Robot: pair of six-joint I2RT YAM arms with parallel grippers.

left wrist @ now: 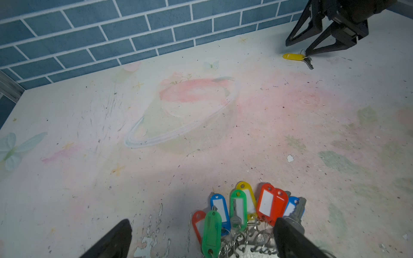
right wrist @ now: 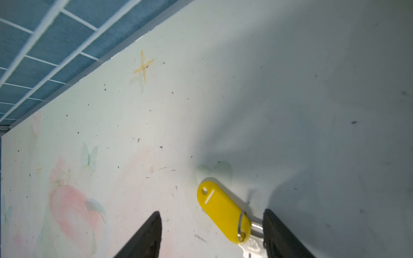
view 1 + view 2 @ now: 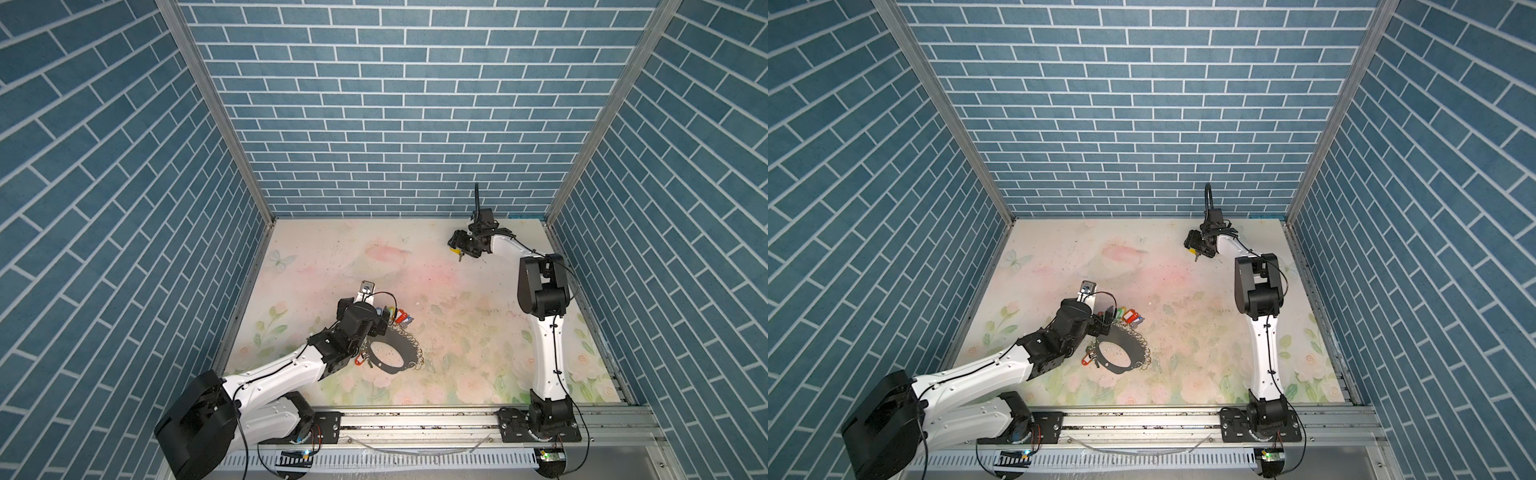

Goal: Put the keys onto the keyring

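Note:
The keys (image 2: 223,214), a small metal key on a yellow oblong tag, lie flat on the table at the far right, seen in both top views (image 3: 456,251) (image 3: 1192,251) and in the left wrist view (image 1: 293,56). My right gripper (image 2: 212,213) is open and low over them. The tag lies between its fingers and the key's head is next to one finger (image 2: 274,230). The keyring (image 3: 402,333) (image 3: 1130,337), a dark oval plate rimmed with wire rings, lies near the left arm. My left gripper (image 1: 203,220) stands open above its coloured tags, holding nothing.
Several red, green, blue, yellow and orange tagged keys (image 1: 243,205) hang on the keyring's far rim, and one red tag (image 3: 360,360) lies at its near left. Blue brick walls (image 3: 395,124) enclose the table on three sides. A metal rail (image 3: 415,419) runs along the front.

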